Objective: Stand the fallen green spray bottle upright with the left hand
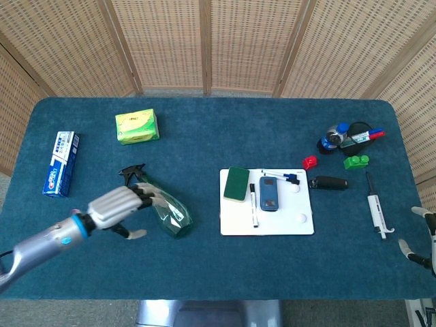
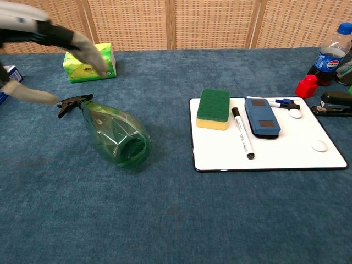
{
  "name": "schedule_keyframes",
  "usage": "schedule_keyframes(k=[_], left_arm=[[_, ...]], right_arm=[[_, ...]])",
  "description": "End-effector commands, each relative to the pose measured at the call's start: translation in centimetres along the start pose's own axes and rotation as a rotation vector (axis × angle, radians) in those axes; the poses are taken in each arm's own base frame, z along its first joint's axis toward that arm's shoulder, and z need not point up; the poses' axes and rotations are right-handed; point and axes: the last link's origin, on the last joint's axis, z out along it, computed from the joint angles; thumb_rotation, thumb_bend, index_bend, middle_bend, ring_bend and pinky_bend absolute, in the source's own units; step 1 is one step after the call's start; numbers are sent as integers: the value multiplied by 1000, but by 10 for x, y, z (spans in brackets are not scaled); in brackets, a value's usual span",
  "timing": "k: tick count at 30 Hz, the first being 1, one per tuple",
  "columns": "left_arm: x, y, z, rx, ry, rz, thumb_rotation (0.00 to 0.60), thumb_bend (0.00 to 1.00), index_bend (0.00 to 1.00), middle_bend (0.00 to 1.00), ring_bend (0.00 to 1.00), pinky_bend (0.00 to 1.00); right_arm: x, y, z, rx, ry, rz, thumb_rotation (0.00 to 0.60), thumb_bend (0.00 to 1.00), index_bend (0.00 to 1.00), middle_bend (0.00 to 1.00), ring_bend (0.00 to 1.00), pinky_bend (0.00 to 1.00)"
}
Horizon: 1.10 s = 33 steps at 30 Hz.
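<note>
One blue table [image 1: 204, 136] carries one whiteboard [image 1: 286, 221], just right of the fallen green spray bottle [image 1: 167, 210]; one tissue pack [image 1: 137, 127] and one toothpaste box [image 1: 60, 163] sit well apart. The left hand [image 1: 117, 206] hovers at the bottle, fingers spread, holding nothing; the right hand [image 1: 424, 238] barely shows, state unclear

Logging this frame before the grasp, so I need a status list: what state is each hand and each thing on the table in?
green spray bottle: lying on its side, black nozzle toward the far left
left hand: open, above the bottle, not gripping it
right hand: at the table's right edge, holding nothing
marker: capped, lying on the whiteboard
sponge: flat on the whiteboard, green side up
</note>
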Motion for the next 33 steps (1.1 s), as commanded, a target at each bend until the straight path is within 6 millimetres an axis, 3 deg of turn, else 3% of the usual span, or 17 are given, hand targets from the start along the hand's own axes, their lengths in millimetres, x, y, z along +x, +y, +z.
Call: schedule_keyframes(k=[1,18,24,33], left_arm=[[-8,10,31,-71,-66,-14,551,368,212,250,176,149],[-43,37,98,-190,-243,-60,556,369,216,255,174,152],[-51,37,103,-182,-292,-62,558,369,214,263,179,168],[-54,31,89,-169,-340,-70,553,370,215,286,201,221]], right_arm=[[0,3,-1,-11,-1,0,600,307,249,297,21,55],[0,13,-6,-52,-6,8,600,307,251,297,21,55],[0,17,-7,-63,-7,10,600,307,251,297,21,55],[-3,17,-6,-59,-17,16,600,306,251,297,21,55]])
